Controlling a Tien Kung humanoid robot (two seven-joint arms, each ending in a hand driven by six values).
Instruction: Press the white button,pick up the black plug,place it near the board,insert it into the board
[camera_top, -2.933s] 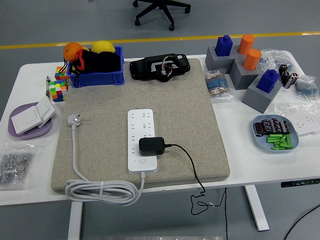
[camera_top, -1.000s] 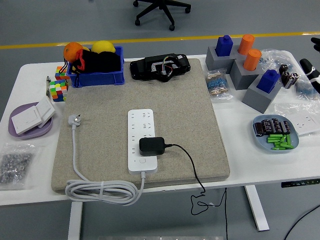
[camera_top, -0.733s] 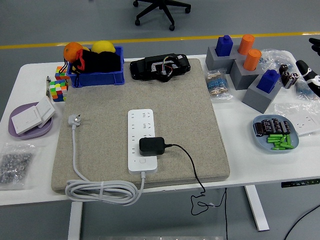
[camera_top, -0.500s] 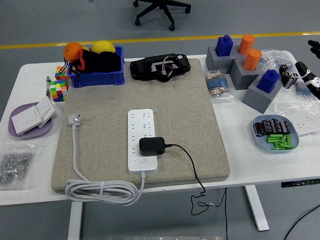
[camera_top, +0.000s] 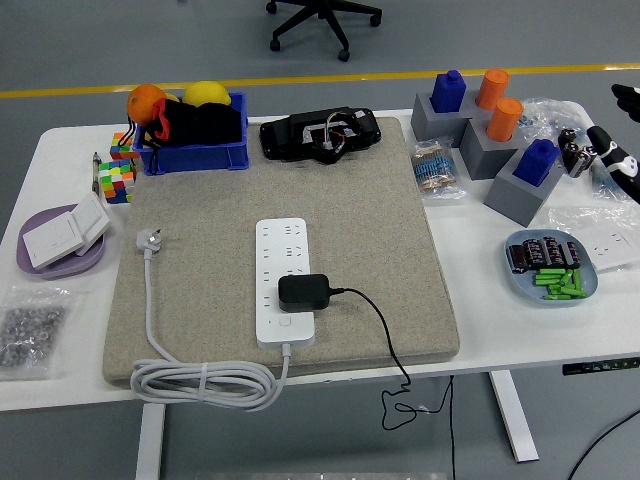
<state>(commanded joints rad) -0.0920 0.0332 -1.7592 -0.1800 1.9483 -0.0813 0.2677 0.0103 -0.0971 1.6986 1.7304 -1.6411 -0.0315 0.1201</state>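
Plug (camera_top: 303, 292) seated in board (camera_top: 286, 282), mat centre; our right hand (camera_top: 620, 150) at table's right edge, grip unreadable.

only a small part of the robot is seen, at the right edge of the frame: the right hand (camera_top: 622, 150), made of glossy black finger segments. a white patch is seen on one finger. the rest of the arm is cut off by the frame.
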